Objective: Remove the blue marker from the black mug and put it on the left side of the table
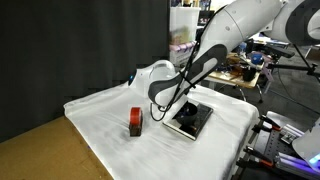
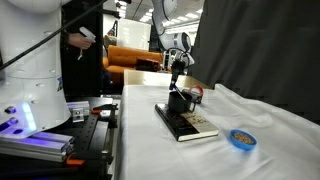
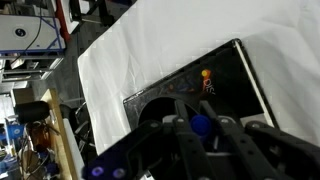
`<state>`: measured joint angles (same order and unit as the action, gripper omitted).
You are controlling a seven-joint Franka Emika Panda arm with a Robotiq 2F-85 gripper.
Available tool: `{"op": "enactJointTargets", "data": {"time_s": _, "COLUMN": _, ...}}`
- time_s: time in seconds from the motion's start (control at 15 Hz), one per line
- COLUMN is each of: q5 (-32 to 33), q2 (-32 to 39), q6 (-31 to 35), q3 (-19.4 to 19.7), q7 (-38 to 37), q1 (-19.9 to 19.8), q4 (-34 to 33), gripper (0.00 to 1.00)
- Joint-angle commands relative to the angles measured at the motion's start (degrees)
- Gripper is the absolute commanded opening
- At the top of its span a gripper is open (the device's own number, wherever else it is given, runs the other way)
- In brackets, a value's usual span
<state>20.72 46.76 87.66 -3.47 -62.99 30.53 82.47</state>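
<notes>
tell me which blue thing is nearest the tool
The marker, its blue end between the tool's fingers; the blue disc lies well apart from it.

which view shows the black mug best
An exterior view: the mug stands side-on on the slab, under the gripper. In an exterior view the arm hardly hides it. The wrist view shows at most a dark arc of it.
</notes>
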Motion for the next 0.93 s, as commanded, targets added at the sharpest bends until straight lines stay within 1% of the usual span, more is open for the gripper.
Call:
{"op": "enactJointTargets", "data": {"time_s": 0.0, "q5": 1.47, "q2": 0.41, "q6": -1.33, "q3": 0.18, "q7": 0.83, "q1": 0.16, "q4": -1.7, "gripper": 0.05}}
{"op": "enactJointTargets", "data": {"time_s": 0.87, "q5": 4.2, "q2": 0.97, "q6": -1.66, "q3": 1.17, "q7": 1.58, "q1": 0.0, "q4": -3.46, "gripper": 0.05}}
